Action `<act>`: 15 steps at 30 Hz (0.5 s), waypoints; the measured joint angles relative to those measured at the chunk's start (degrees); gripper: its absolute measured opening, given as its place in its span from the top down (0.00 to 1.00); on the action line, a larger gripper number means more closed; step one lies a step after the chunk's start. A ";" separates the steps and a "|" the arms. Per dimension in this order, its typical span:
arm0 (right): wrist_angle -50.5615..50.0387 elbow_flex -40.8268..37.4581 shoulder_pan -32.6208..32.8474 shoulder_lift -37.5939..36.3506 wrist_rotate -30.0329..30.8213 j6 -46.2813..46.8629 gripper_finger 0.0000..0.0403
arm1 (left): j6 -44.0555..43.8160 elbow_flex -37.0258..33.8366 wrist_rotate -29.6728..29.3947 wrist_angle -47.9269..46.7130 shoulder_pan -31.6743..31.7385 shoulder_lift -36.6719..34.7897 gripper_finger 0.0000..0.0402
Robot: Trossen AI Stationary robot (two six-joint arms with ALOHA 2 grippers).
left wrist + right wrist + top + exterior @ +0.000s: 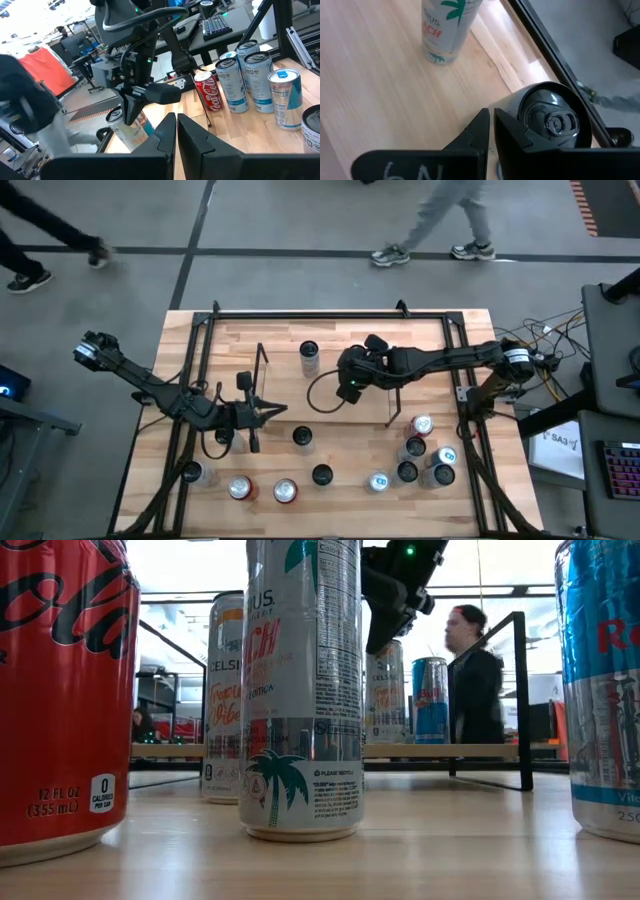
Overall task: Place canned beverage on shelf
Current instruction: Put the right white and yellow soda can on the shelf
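A light wood table carries a wire-framed shelf and scattered upright cans. One cluster stands at its right front corner; about five more cans line the front edge, apparently

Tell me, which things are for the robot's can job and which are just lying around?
For the job:
shelf
palm-tree can
can cluster
right gripper, shut, holding nothing

Just lying about:
keyboard
person walking past
left gripper, shut, idle at the table's left side

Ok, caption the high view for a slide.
Both grippers, left and right, shut and empty over the can-strewn table.
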 joint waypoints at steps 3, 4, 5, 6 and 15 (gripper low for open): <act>-0.92 -0.02 -0.12 0.00 0.05 -0.37 0.96 | -0.01 0.00 0.00 -0.02 0.00 0.00 1.00; -0.93 -0.02 -0.12 0.00 0.03 -0.52 0.96 | -0.01 0.00 0.00 0.00 0.01 0.00 1.00; -1.01 -0.02 -0.12 0.00 0.04 -0.83 0.96 | 0.00 0.00 0.00 0.00 0.01 0.00 1.00; -1.03 -0.02 -0.12 0.00 0.05 -1.26 0.96 | 0.00 0.00 0.00 0.00 0.00 0.00 1.00; -1.94 0.58 0.36 -0.50 -0.08 -1.32 0.96 | 0.00 0.00 0.00 -0.02 0.00 0.00 1.00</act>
